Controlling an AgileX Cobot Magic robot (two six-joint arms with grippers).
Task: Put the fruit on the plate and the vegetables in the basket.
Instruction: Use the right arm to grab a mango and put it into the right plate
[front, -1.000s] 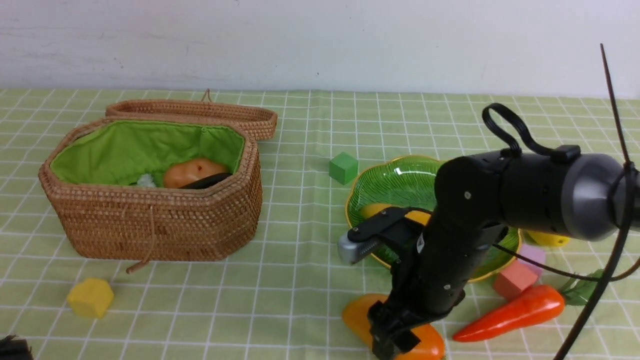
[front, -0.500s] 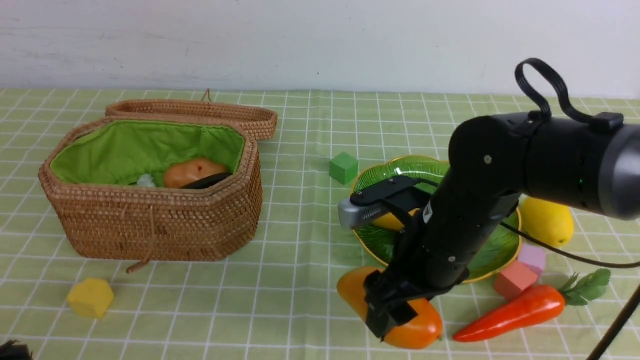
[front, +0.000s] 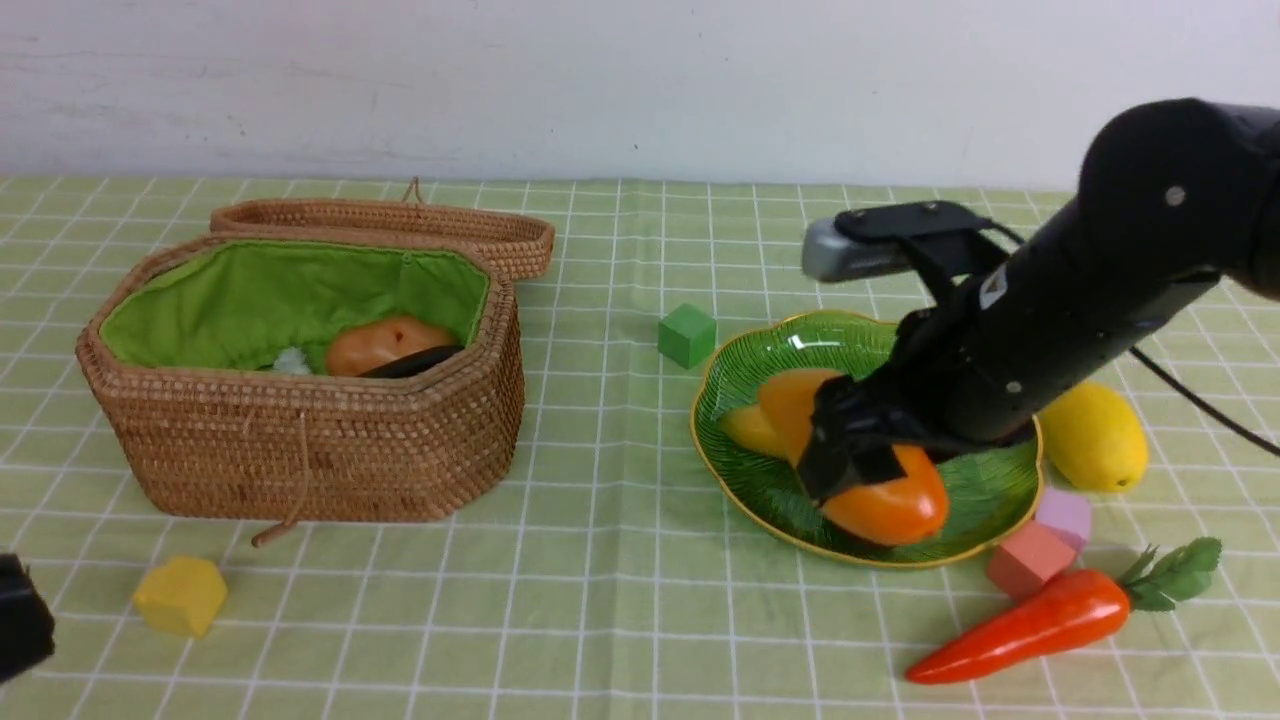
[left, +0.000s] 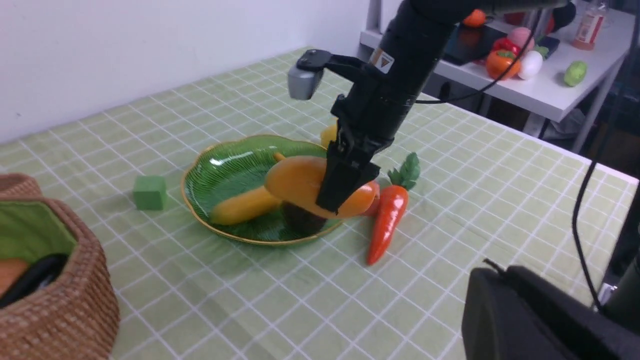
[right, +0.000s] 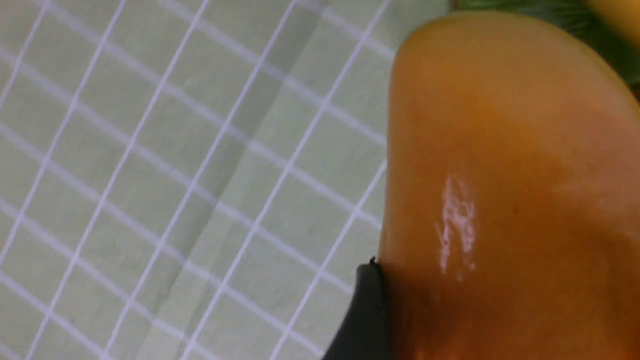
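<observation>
One closed left tool (front: 18, 622) sits at lower left. The brown wicker basket (front: 300, 450) holds an orange-brown potato (front: 385, 345) and a dark eggplant (front: 415, 362). Centre-right, the right tool (front: 852, 455) grips an orange-yellow oval mango (front: 890, 505) over the green glass plate (front: 790, 350). A round yellow lemon (front: 1095, 435) and a red-orange carrot (front: 1020, 625) await sorting at right.

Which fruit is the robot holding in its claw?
The orange-yellow mango: the right gripper holds it over the plate. The banana lies in the plate, and the lemon sits on the cloth beside it.

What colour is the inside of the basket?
Bright green: the basket has a green cloth lining, clearest in the front view.
</observation>
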